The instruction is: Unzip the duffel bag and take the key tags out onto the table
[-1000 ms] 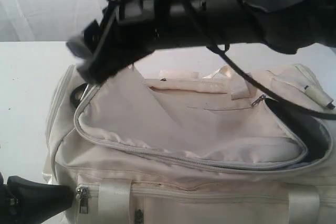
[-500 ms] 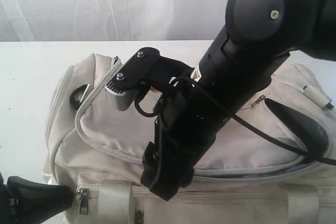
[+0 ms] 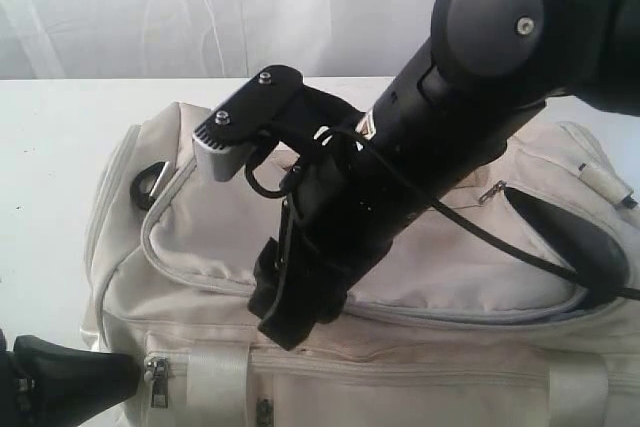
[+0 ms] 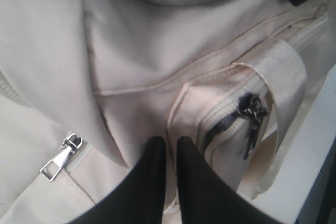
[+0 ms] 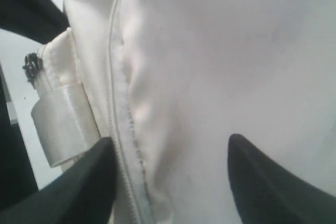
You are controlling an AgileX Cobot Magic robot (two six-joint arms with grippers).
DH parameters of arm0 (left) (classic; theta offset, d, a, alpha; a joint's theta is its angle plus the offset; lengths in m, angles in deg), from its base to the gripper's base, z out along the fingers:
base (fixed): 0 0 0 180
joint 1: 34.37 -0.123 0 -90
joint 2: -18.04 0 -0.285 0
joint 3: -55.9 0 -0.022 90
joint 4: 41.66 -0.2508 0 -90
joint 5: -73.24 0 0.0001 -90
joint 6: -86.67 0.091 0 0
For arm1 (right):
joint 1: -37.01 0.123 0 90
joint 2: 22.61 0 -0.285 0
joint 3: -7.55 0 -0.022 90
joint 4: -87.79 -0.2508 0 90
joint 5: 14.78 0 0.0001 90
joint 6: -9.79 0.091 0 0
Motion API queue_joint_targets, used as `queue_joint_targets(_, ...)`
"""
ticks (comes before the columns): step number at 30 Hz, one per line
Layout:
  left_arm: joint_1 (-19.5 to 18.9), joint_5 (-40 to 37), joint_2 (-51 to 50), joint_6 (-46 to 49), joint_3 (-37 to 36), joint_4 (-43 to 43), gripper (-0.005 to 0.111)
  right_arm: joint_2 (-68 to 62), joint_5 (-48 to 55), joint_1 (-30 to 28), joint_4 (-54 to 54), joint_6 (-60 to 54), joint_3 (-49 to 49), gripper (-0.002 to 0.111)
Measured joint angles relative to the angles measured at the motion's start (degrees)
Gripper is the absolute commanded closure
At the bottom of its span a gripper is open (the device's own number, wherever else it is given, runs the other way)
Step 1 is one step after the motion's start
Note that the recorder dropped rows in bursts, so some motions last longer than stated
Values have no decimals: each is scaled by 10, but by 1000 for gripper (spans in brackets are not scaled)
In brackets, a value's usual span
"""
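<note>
Bag on the surface, right arm laid across it, left fingers at its front corner.

Exterior view: the cream bag (image 3: 200, 237) sits on the white surface (image 3: 50, 147); the black right arm (image 3: 440, 137) slants down over the bag's top to its front edge, and the bag's main zip gapes at the right end over dark lining (image 3: 595, 247). The left fingers (image 3: 75, 377) meet the bag's front left corner, just beside a silver pull (image 3: 157, 372). Left wrist view: these fingers are clenched with only a thin slit between them, tips pressed on the bag's cloth; whether they pinch a fold I cannot tell. A dark pull (image 4: 253, 113) hangs on a side pocket nearby. Right wrist view: the right fingers (image 5: 252, 182) are released, spread wide over the bag's top panel, one by a zip seam (image 5: 123, 129) and a webbing strap (image 5: 63, 124).
</note>
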Motion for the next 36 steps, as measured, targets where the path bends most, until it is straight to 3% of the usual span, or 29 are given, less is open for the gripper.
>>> queue_joint_targets(4,0,0,0,0,0,0,91,0,-12,0,-1,9,0,85)
queue_joint_targets(12,0,0,0,-1,0,0,91,0,-13,0,-3,14,0,102)
queue_joint_targets(23,0,0,0,-1,0,0,91,24,-52,0,34,6,0,105)
queue_joint_targets(36,0,0,0,-1,0,0,91,40,-235,-3,254,9,0,107)
